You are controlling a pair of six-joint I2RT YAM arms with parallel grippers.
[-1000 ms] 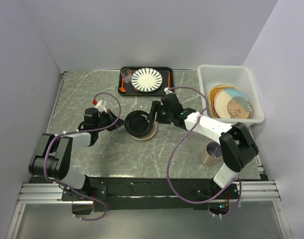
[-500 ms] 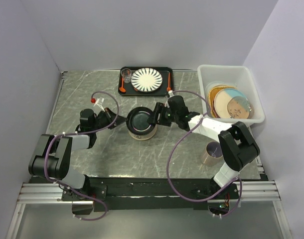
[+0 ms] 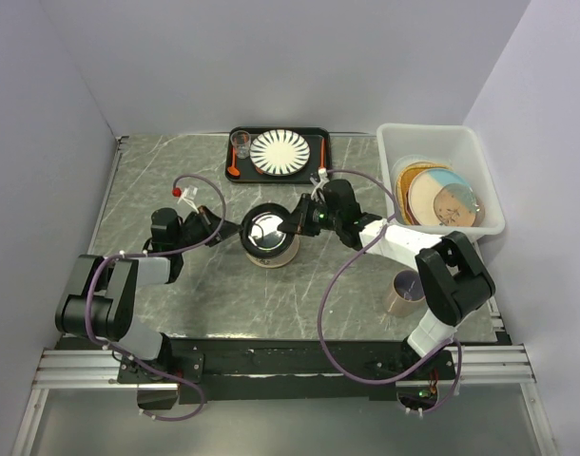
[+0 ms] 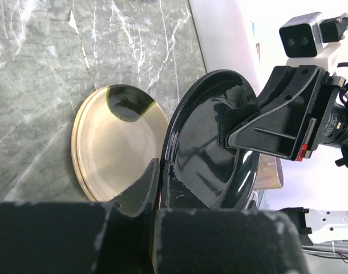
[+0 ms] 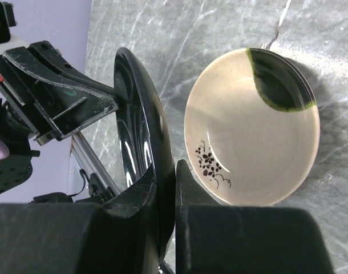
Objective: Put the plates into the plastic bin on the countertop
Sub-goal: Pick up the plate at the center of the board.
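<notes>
From above, the black plate (image 3: 268, 231) hangs right over the cream plate (image 3: 271, 260) on the surface (image 3: 176, 285). The left claw (image 3: 237, 228) pinches its left rim and the right claw (image 3: 292, 228) its right, and the plastic bin (image 3: 395, 142) sits well to the cream plate's right with plates (image 3: 442, 195) inside. Left wrist view: the left claw (image 4: 161, 171) is clamped on the black rim, the cream plate (image 4: 117, 148) lying beyond and the right claw gripping the far edge. Right wrist view: the right claw (image 5: 167, 171) is nipped tight on that same rim, and the cream plate (image 5: 248, 142), showing a green patch and a flower sprig, lies just beside it.
</notes>
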